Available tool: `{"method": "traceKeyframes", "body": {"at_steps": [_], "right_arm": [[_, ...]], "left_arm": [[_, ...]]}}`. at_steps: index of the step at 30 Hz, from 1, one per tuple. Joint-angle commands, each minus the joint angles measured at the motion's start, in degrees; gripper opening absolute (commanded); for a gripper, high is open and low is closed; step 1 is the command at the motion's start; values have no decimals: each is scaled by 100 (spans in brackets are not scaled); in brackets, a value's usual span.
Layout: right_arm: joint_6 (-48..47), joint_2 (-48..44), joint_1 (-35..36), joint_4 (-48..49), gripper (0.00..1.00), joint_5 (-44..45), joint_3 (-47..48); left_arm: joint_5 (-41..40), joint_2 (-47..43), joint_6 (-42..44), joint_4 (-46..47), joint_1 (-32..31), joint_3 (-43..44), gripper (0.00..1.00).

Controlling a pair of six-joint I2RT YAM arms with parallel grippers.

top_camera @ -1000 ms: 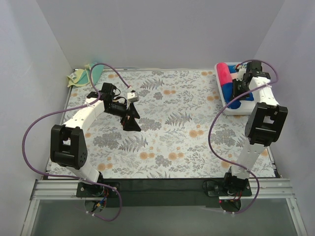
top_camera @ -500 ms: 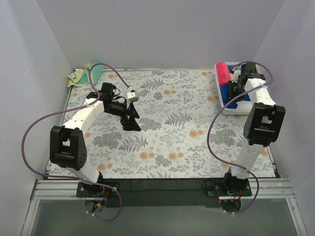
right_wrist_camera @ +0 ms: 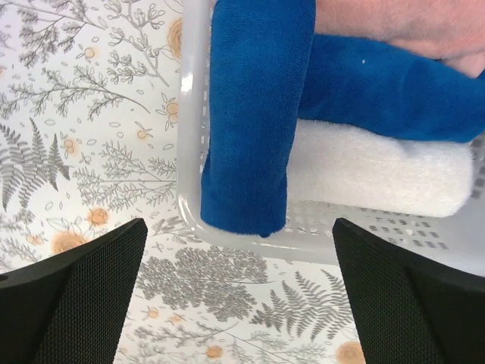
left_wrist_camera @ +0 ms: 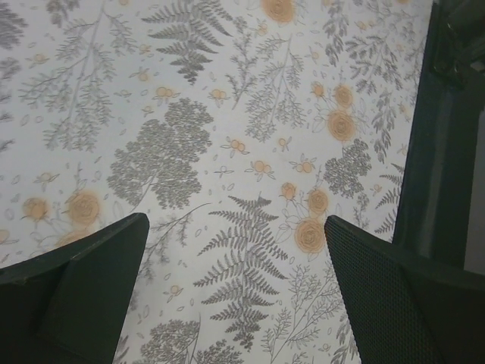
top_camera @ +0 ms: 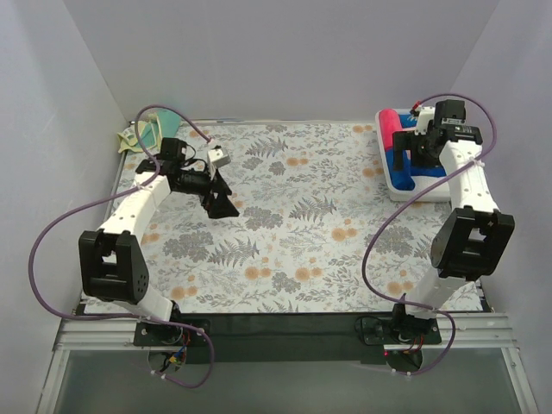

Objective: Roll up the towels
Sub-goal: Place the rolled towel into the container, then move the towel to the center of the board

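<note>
Looks like the put-away part of 1 roll is basically finished. The blue towel [right_wrist_camera: 258, 114] is rolled up and lying in the basket [right_wrist_camera: 189, 152] at the far right of the tabletop [top_camera: 293, 224], across a white towel [right_wrist_camera: 379, 174], with a pink towel [top_camera: 391, 129] further back. The right hand [right_wrist_camera: 239, 227] hangs over it with its fingers spread wide, pinching nothing.

What's left, I'd say, is the yellow towel [top_camera: 138, 136] with the teal patch. It's bunched up in the far left corner, not rolled at all. The left hand [left_wrist_camera: 236, 221] is the closer one. It's spread wide too, holding nothing, just floral cloth under it.

Next move probably calls for the left hand to reach back into that corner, drag the towel out, flatten it into a strip, then roll.

Room-wise: that corner is tight, with 2 walls [top_camera: 78, 103] right beside the towel, so I'd come in from the tabletop side. The middle between the 2 arms is where the open room is. The blue roll's end sits right at the basket rim, so the right hand should lift straight up so it doesn't snag it.
</note>
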Motion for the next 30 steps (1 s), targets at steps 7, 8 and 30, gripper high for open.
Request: {"method": "traceKeyframes", "body": {"at_steps": [7, 8, 30], "right_arm": [[-648, -1119, 236, -116, 98, -1125, 55], [-736, -1294, 350, -99, 98, -1222, -6], [-939, -2131, 738, 1123, 98, -1470, -1633]], "left_arm": [[-1539, -7, -710, 1302, 1421, 1011, 98], [-1959, 150, -745, 1452, 1536, 1064, 98], [-2412, 5073, -1352, 2595, 2680, 5187, 68]]}}
